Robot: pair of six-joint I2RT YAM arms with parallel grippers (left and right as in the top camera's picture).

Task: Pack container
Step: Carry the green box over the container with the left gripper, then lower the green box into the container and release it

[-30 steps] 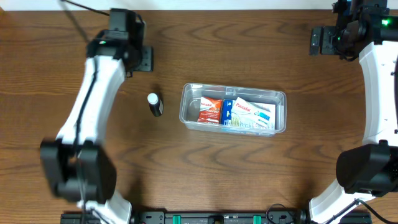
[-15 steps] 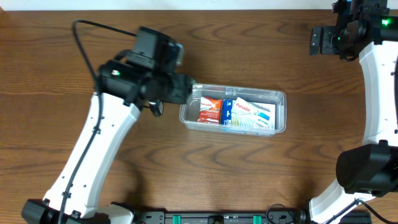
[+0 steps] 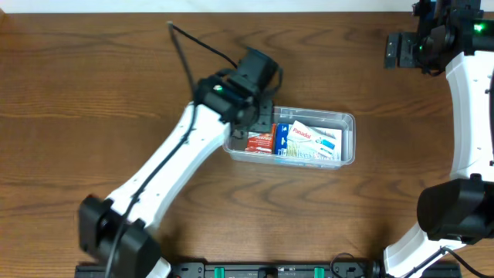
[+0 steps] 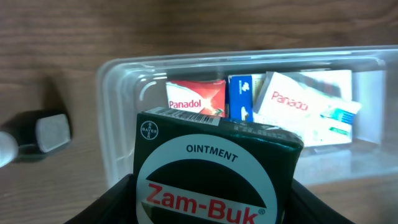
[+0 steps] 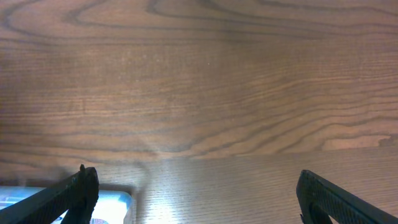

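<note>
The container (image 3: pixel 349 122) is a clear plastic tub in mid-table, holding a red Panadol box (image 3: pixel 261 139) and a blue-and-white Panadol box (image 3: pixel 310 144). My left gripper (image 3: pixel 259 116) hovers over the tub's left end, shut on a dark green Zam-Buk ointment box (image 4: pixel 214 168). In the left wrist view that box fills the foreground between my fingers (image 4: pixel 115 202), with the container (image 4: pixel 118 87) and its Panadol boxes (image 4: pixel 196 99) behind it. My right gripper (image 3: pixel 401 51) stands open over bare wood at the far right back; its fingers (image 5: pixel 78 193) hold nothing.
A small black bottle with a white cap (image 4: pixel 37 134) stands on the wood just left of the container; in the overhead view my left arm covers it. A pale blue corner (image 5: pixel 112 208) shows at the lower left of the right wrist view.
My left arm has swung right from the table's left side to the container's left end, now covering the small bottle from above. The right arm has not moved.
</note>
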